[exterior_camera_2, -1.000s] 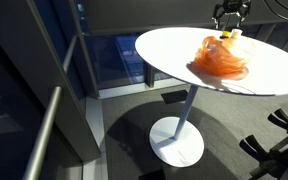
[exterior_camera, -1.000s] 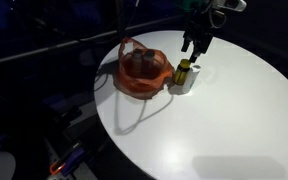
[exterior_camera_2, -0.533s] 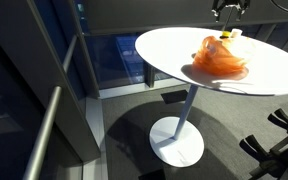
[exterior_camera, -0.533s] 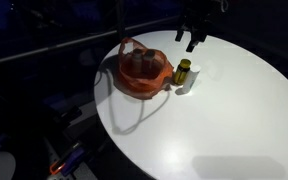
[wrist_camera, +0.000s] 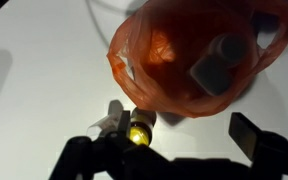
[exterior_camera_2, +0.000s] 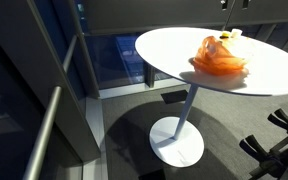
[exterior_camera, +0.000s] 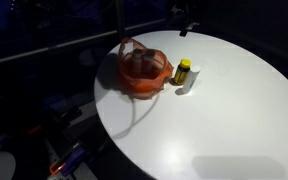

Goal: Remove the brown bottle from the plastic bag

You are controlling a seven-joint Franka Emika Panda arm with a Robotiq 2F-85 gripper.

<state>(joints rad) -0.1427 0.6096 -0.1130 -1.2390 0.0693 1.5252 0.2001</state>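
The brown bottle [exterior_camera: 183, 73] with a yellow cap stands upright on the white round table [exterior_camera: 224, 120], just beside the orange plastic bag [exterior_camera: 143, 70] and outside it. In the wrist view I look down on the bottle's cap [wrist_camera: 141, 127] and the bag [wrist_camera: 184, 45]. My gripper [wrist_camera: 181, 130] is open and empty, high above the bottle. It only just shows at the top edge of both exterior views [exterior_camera: 185, 12] [exterior_camera_2: 234, 3]. The bag [exterior_camera_2: 220, 56] nearly hides the bottle in an exterior view.
Grey objects [wrist_camera: 216, 62] lie inside the bag. The table stands on a single pedestal [exterior_camera_2: 180, 135]. A dark railing and glass panels [exterior_camera_2: 74, 80] stand beside it.
My gripper has risen and moved sideways, almost out of the exterior views. The bottle stays standing beside the bag.
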